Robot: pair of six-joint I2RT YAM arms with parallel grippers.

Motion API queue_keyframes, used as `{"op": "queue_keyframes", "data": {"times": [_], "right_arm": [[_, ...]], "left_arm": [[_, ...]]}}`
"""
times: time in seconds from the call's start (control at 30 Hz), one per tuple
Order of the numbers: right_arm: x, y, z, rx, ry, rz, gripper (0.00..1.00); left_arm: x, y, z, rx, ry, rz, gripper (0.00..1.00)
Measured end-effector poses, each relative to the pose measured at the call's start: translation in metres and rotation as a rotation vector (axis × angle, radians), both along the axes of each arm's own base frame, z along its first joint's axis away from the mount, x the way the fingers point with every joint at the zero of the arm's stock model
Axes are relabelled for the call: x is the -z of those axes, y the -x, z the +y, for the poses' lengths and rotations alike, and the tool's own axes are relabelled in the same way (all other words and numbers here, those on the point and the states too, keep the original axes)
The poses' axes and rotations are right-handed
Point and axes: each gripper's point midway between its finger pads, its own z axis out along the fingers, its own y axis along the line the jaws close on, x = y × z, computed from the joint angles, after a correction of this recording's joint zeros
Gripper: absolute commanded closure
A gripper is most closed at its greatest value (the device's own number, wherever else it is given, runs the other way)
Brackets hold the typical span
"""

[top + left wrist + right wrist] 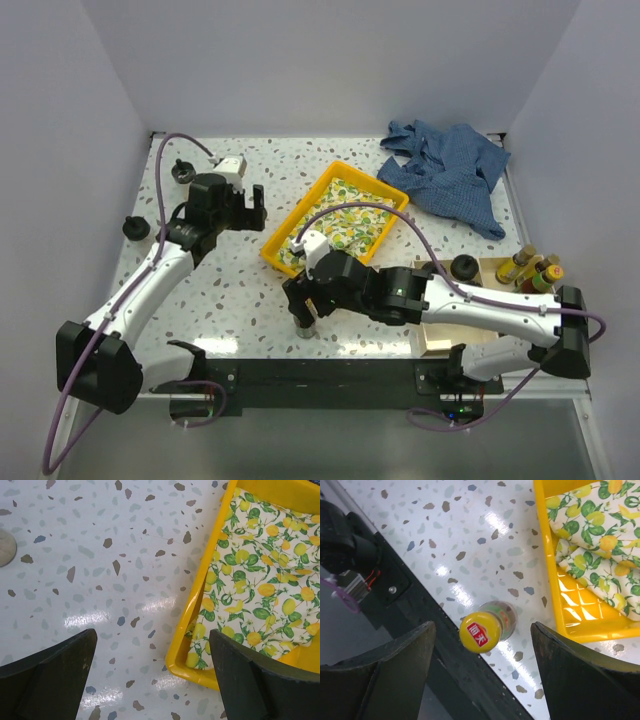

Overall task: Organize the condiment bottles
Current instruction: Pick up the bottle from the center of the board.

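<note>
right arm (480,305) stretched leftward, right tool (482,626) gaping astride the yellow-capped bottle (481,634).

Looks like a robot lab test cell, not a home: plain white partition walls (320,60) boxing a speckled tabletop (250,300) at 9, 12 & 3 o'clock. Black mounting rail (320,375) at 6 w/ two arms bolted on, purple cables (165,150) looping loose.

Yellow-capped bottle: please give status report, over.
Left gripper open, empty, beside yellow tray. Right gripper open around standing yellow-capped bottle, no contact. Nothing blocking.
</note>
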Motion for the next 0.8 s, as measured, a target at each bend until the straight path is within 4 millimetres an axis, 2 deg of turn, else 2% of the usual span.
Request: {"op": "queue_keyframes", "data": {"times": [0.17,0.4,0.5,0.53,0.6,0.67,0.73,0.8], "right_arm": [[0.013,-0.008,0.012,0.026,0.022,-0.023,0.27],[0.031,-0.001,0.01,0.03,0.063,-0.03,0.32],[0.041,0.003,0.008,0.035,0.083,-0.026,0.45],[0.044,0.005,0.008,0.034,0.089,-0.024,0.57],[0.051,0.004,0.007,0.04,0.11,-0.024,0.67],[0.05,0.001,0.007,0.056,0.11,-0.043,0.79],[0.049,-0.002,0.007,0.07,0.103,-0.047,0.86],[0.049,-0.002,0.006,0.071,0.106,-0.054,0.99]], "left_arm": [[-0.007,0.0,0.001,-0.005,0.005,-0.028,0.0],[-0.006,0.001,0.002,-0.005,0.004,-0.025,0.0],[-0.006,0.001,0.002,-0.006,0.002,-0.026,0.0],[-0.006,0.001,0.002,-0.008,0.0,-0.026,0.0],[-0.006,0.0,0.004,-0.013,-0.004,-0.027,0.0],[-0.006,0.0,0.004,-0.016,-0.007,-0.028,0.0],[-0.006,0.0,0.005,-0.018,-0.007,-0.028,0.0],[-0.006,0.0,0.005,-0.019,-0.008,-0.029,0.0]]}}
